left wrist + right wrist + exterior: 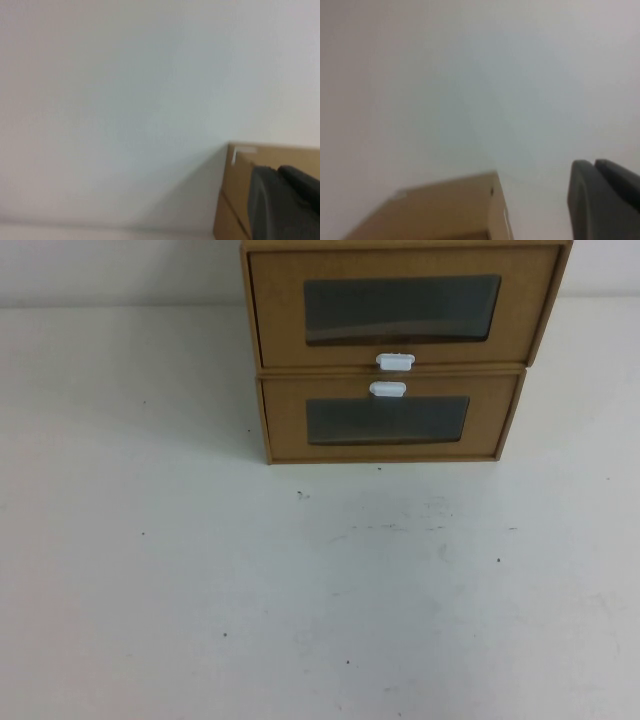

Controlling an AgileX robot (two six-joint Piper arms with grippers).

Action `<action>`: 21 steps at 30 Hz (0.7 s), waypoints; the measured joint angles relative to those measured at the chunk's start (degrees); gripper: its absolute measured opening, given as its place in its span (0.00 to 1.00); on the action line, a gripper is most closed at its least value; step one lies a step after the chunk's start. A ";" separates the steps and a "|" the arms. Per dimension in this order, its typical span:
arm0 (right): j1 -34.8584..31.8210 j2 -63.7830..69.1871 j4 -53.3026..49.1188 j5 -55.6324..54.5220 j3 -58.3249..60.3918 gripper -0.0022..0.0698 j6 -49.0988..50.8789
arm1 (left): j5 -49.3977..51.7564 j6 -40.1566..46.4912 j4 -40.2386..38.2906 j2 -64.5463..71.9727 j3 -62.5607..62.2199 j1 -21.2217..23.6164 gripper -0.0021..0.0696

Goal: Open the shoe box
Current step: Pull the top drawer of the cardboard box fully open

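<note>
Two brown shoe boxes sit stacked at the far edge of the tabletop [300, 590], a little right of its middle. The top box [280, 320] rests squarely on the bottom box [285, 420], and both are closed. Each has a dark window and a white tab [395, 361], the lower tab [388, 389] just beneath the upper. The rest of the tabletop carries neither arm. The left hand [276, 170] hangs beside a box corner, and I cannot tell whether it is clenched. The right hand [592, 162] is clenched on nothing, near another box corner.
</note>
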 joint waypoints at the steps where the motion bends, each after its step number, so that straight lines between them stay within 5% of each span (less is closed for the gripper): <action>1: 0.00 2.56 -0.22 4.39 -2.24 0.00 0.00 | 4.22 0.08 0.00 4.16 -3.34 0.00 0.02; 5: 0.24 13.76 -0.75 16.68 -7.05 0.00 -3.74 | 15.27 4.21 -0.45 19.90 -15.73 -1.06 0.02; 11: 4.02 22.03 1.71 20.95 -7.30 0.00 -9.47 | 30.01 24.86 -4.62 42.32 -35.90 -10.48 0.02; 21: 13.85 29.45 7.15 28.34 -7.40 0.00 -33.68 | 34.66 33.27 -15.61 71.38 -63.62 -20.27 0.02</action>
